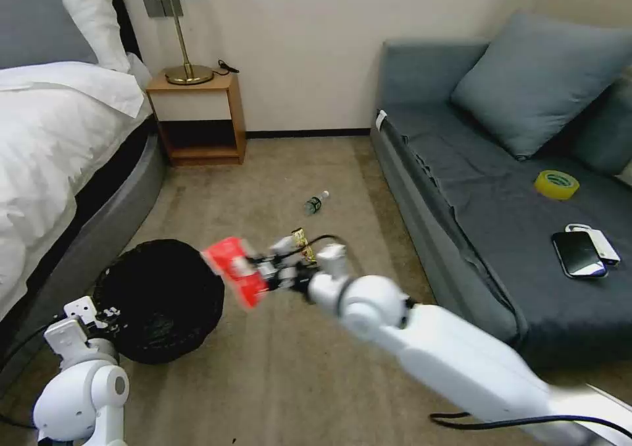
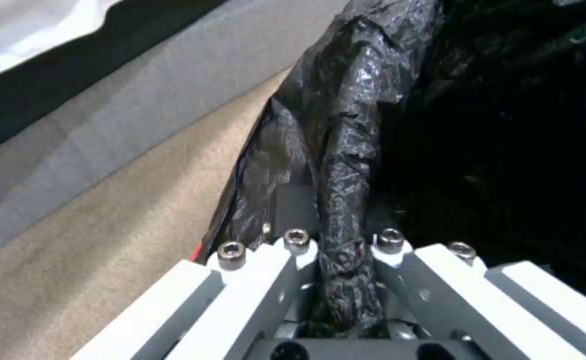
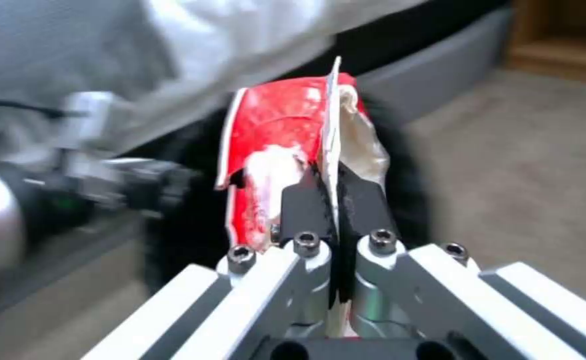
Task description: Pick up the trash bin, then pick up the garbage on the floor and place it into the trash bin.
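Carpet; crinkly packet (image 3: 276, 150), perhaps foil.

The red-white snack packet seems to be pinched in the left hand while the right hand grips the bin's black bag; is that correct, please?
Not quite: the hands are swapped. The right wrist view shows the right hand shut on the red-white snack packet, and the left wrist view shows the left hand gripping the bin's black bag.
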